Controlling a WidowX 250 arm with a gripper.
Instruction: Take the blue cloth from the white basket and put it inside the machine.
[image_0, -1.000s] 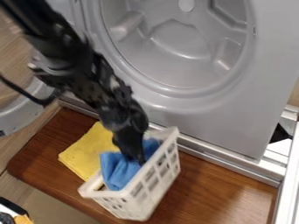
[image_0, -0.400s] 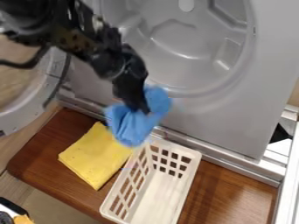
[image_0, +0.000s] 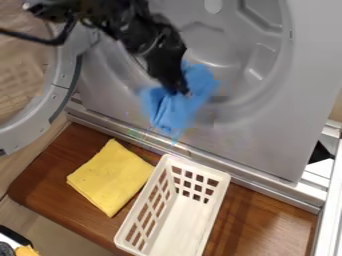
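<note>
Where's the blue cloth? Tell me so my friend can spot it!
Find the big gray machine with the round opening. At its lower left rim, the robot's black jaws grip the crumpled blue cloth. It hangs in the air, while the yellow cloth lies flat on the wood.

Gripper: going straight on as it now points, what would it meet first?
Past the blue cloth it holds, likely the machine's front below the opening, as the gripper points down and slightly picture-right; if it hangs farther out, the white basket's rim. Depth is unclear.
</note>
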